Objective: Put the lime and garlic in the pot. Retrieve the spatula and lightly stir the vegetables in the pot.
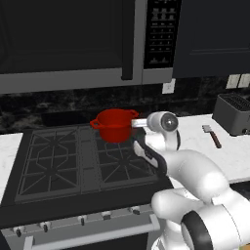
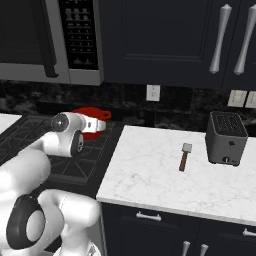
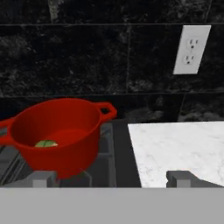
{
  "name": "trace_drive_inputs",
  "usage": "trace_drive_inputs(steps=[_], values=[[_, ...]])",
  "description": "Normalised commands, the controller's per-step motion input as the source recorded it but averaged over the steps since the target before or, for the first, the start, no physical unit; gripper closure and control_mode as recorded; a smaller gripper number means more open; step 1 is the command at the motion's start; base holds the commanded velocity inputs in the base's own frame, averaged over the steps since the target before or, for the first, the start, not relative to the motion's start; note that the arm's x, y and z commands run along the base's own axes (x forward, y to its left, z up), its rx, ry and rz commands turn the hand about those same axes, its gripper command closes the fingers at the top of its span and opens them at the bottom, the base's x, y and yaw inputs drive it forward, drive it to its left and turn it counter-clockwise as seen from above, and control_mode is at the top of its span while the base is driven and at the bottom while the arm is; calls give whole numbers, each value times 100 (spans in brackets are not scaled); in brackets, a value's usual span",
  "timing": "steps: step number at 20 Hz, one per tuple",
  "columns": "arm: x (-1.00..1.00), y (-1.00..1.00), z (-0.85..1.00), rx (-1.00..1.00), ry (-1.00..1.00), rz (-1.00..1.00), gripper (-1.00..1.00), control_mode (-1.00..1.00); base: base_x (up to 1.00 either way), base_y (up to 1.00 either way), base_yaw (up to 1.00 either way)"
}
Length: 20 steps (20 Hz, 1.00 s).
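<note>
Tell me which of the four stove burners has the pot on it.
The back right burner, nearest the white marble counter: the small round bright red pot with loop handles stands on it; the other three grates are bare.

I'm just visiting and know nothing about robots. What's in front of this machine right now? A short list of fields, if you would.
pot: red pot on the stove, back right burner
inside pot: a green item, probably the lime; garlic not seen
spatula: spatula flat on the white counter, untouched
toaster: toaster right of the spatula
tool: tool open, empty, facing the pot's right side
</note>
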Motion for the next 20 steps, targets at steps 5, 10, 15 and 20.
trace_drive_inputs(steps=[5,10,15,20], values=[[-8,-100,-4,0,21,-1,-100,-100,0,0,0],[-2,-100,-45,0,27,-1,-100,-100,0,0,0],[0,-100,-64,0,32,-4,-100,-100,0,0,0],[24,-100,-25,0,28,-30,-100,-100,0,0,0]])
